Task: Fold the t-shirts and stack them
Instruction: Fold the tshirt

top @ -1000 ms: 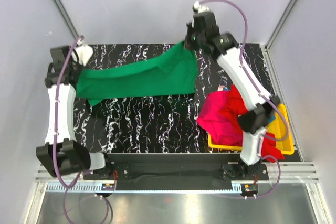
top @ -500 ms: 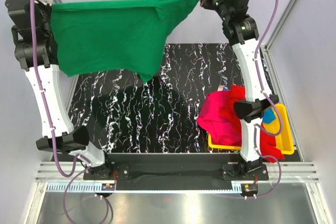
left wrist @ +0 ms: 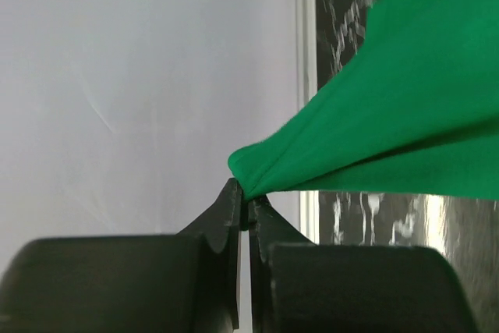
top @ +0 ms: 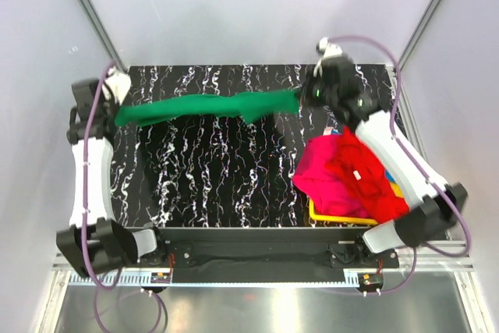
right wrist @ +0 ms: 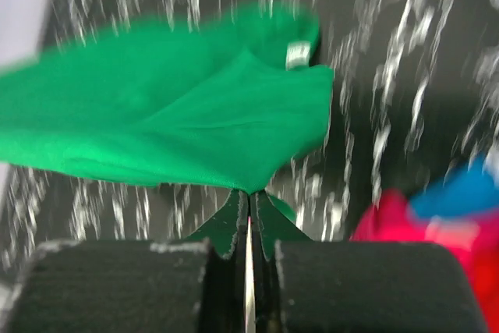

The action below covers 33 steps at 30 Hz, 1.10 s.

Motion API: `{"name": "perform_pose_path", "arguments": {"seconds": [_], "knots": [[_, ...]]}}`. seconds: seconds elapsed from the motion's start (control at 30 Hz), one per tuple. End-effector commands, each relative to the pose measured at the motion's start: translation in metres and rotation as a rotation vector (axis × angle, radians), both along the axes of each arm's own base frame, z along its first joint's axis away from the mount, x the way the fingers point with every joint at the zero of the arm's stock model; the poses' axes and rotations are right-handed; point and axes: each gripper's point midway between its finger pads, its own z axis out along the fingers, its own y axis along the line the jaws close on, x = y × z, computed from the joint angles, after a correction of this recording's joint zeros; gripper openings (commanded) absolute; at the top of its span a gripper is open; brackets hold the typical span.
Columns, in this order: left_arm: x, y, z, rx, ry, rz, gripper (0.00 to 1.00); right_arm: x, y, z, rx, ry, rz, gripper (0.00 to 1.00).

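Note:
The green t-shirt (top: pixel 204 106) is stretched into a narrow band between both grippers, well above the back of the black marbled table (top: pixel 210 177). My left gripper (top: pixel 118 112) is shut on its left end; the left wrist view shows the cloth (left wrist: pixel 405 107) pinched at my fingertips (left wrist: pixel 248 207). My right gripper (top: pixel 304 97) is shut on its right end; the right wrist view shows the shirt (right wrist: pixel 171 122) bunched above my jaws (right wrist: pixel 249 193). The magenta-pink t-shirt (top: pixel 320 171) and red t-shirt (top: pixel 366 177) lie heaped on the yellow tray (top: pixel 343 216). A bit of blue cloth (right wrist: pixel 460 193) shows beside them.
The yellow tray sits at the table's front right, with the heap spilling over its left rim. Grey enclosure walls and metal posts (top: pixel 86 5) stand close behind and beside the table. The left gripper is at the table's left edge (left wrist: pixel 308 76).
Both arms have swung down from high above the table. The green shirt, spread wide in the air half a second ago, is now pulled into a narrow band well above the tabletop.

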Motion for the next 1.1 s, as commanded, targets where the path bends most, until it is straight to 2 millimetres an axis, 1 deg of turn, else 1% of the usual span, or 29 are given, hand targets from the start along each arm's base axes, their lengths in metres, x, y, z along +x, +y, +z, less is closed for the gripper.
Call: {"name": "perform_pose_path", "arguments": {"seconds": [0.0,0.03,0.07,0.1,0.13,0.17,0.2,0.23,0.27,0.3,0.37,0.43,0.47,0.53,0.57,0.63,0.67,0.7,0.73,0.77,0.8,0.83,0.87,0.9,0.93,0.97,1.0,1.03,1.07], "knots": [[-0.035,-0.002,-0.008,0.081,0.041,-0.069,0.0,-0.06,-0.003,-0.034,-0.009,0.089,-0.025,0.0],[-0.043,-0.003,-0.021,0.078,0.093,-0.083,0.0,-0.077,-0.003,-0.044,0.007,0.134,-0.027,0.0],[-0.051,-0.005,-0.036,0.063,0.146,-0.086,0.0,-0.09,-0.001,-0.058,0.002,0.178,-0.019,0.0],[-0.061,-0.006,-0.059,0.039,0.222,-0.089,0.0,-0.104,-0.002,-0.084,-0.013,0.248,-0.019,0.0],[-0.075,-0.006,-0.077,0.017,0.297,-0.083,0.0,-0.12,0.003,-0.097,-0.013,0.305,-0.004,0.0],[-0.084,-0.004,-0.088,0.026,0.349,-0.079,0.0,-0.131,0.005,-0.105,-0.012,0.339,0.009,0.0],[-0.101,-0.004,-0.113,0.01,0.435,-0.074,0.0,-0.144,0.002,-0.124,-0.031,0.393,0.009,0.0],[-0.112,0.0,-0.124,0.019,0.487,-0.065,0.0,-0.158,0.004,-0.135,-0.032,0.447,0.017,0.0],[-0.123,0.005,-0.131,0.035,0.539,-0.041,0.0,-0.166,0.004,-0.146,-0.038,0.482,0.018,0.0],[-0.139,0.005,-0.15,0.028,0.618,-0.035,0.0,-0.179,0.001,-0.167,-0.056,0.537,0.021,0.0],[-0.158,0.007,-0.17,0.037,0.712,-0.031,0.0,-0.194,0.011,-0.186,-0.031,0.605,0.046,0.0],[-0.167,0.003,-0.18,0.029,0.759,-0.052,0.0,-0.206,0.015,-0.207,-0.039,0.661,0.055,0.0],[-0.175,0.002,-0.189,0.022,0.795,-0.052,0.0,-0.211,0.019,-0.211,-0.059,0.663,0.068,0.0],[-0.183,0.003,-0.195,0.031,0.836,-0.055,0.0,-0.215,0.023,-0.216,-0.084,0.668,0.072,0.0],[-0.191,0.004,-0.203,0.032,0.866,-0.056,0.0,-0.217,0.027,-0.217,-0.082,0.671,0.084,0.0],[-0.189,0.011,-0.204,0.067,0.867,-0.047,0.0,-0.211,0.034,-0.215,-0.068,0.656,0.096,0.0],[-0.186,0.014,-0.205,0.077,0.865,-0.044,0.0,-0.204,0.039,-0.208,-0.057,0.632,0.103,0.0],[-0.176,0.019,-0.202,0.096,0.828,-0.029,0.0,-0.197,0.042,-0.204,-0.064,0.604,0.114,0.0],[-0.17,0.021,-0.199,0.095,0.805,-0.013,0.0,-0.187,0.04,-0.207,-0.101,0.582,0.093,0.0],[-0.155,0.026,-0.192,0.092,0.767,0.0,0.0,-0.176,0.047,-0.196,-0.099,0.545,0.098,0.0],[-0.14,0.03,-0.187,0.092,0.718,0.017,0.0,-0.166,0.049,-0.195,-0.133,0.512,0.118,0.0],[-0.121,0.033,-0.181,0.061,0.669,0.043,0.0,-0.155,0.049,-0.206,-0.182,0.513,0.101,0.0],[-0.11,0.035,-0.178,0.04,0.639,0.055,0.0,-0.143,0.056,-0.199,-0.183,0.489,0.108,0.0],[-0.101,0.035,-0.177,0.016,0.62,0.063,0.0,-0.131,0.057,-0.2,-0.194,0.477,0.11,0.0],[-0.093,0.033,-0.178,-0.021,0.598,0.074,0.0,-0.123,0.06,-0.213,-0.214,0.501,0.112,0.0],[-0.081,0.036,-0.179,-0.034,0.593,0.08,0.0,-0.11,0.066,-0.209,-0.202,0.481,0.113,0.0],[-0.073,0.037,-0.179,-0.034,0.579,0.082,0.0,-0.1,0.068,-0.211,-0.204,0.466,0.115,0.0],[-0.068,0.039,-0.18,-0.034,0.572,0.092,0.0,-0.09,0.066,-0.224,-0.22,0.488,0.102,0.0],[-0.059,0.042,-0.182,-0.027,0.565,0.093,0.0,-0.078,0.071,-0.219,-0.217,0.47,0.102,0.0]]}}
